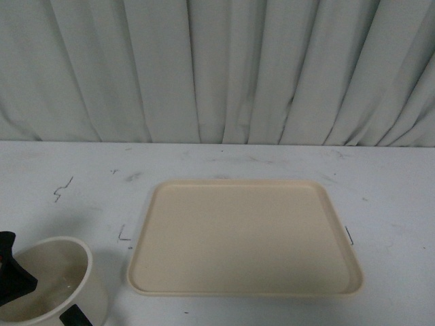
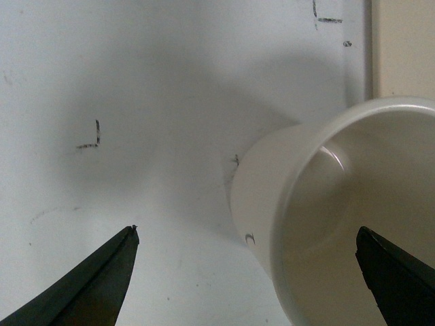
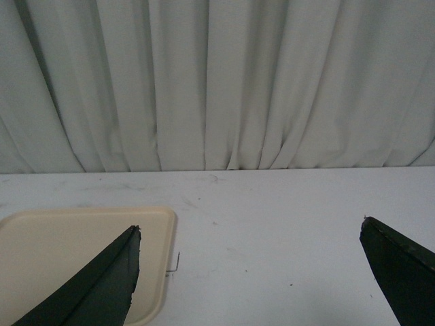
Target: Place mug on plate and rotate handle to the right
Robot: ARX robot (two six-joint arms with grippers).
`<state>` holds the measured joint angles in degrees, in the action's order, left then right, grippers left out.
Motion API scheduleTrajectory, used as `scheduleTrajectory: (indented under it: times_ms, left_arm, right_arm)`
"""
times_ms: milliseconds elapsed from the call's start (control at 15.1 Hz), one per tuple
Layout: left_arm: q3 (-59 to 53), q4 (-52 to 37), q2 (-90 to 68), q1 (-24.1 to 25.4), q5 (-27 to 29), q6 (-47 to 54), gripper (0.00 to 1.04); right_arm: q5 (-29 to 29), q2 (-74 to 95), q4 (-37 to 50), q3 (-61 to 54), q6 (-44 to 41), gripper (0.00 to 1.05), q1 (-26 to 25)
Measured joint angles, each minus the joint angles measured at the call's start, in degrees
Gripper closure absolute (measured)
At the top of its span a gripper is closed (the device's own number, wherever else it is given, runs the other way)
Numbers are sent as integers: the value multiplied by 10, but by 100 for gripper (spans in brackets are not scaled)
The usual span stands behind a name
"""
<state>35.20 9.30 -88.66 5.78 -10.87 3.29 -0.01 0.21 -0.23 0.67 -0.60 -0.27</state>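
The white mug (image 1: 51, 282) stands on the table at the near left, left of the plate. A black part at its near side (image 1: 75, 316) is a finger of my left gripper. The beige plate (image 1: 245, 238) lies flat in the middle of the table and holds nothing. My left gripper (image 2: 246, 232) is open at the mug (image 2: 326, 217): one finger is over the mug's mouth, the other over the table beside its wall. A small black mark of the face (image 2: 250, 238) shows on its side. My right gripper (image 3: 250, 231) is open and empty above the table right of the plate (image 3: 81, 258).
A pleated white curtain (image 1: 217, 68) closes the back of the white table (image 1: 380, 190). Small black corner marks are drawn on the table beside the plate (image 1: 124, 234). The plate's edge shows in the left wrist view (image 2: 404, 47).
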Motion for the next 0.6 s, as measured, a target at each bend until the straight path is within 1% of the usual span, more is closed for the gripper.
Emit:
scheduleTrajectory:
  times_ms: [66,133,199,332,597]
  left_arm:
    - [4,0,-10,-4,16,-1,7]
    - [5,-13,-21,-5,28,-2,13]
    - [5,-18,-30,-6,40,-2,24]
    - [5,-18,-31,-15,44,-3,46]
    - [-1,14,33,-32,33,2,100]
  right_arm:
    - [0,0,0,0,0,6,0]
    - [0,0,0,0,0,6,0]
    - [0,0,0,0,0,6,0]
    - [0,0,0,0,0,6,0]
    - [0,0,0,0,0,6,0]
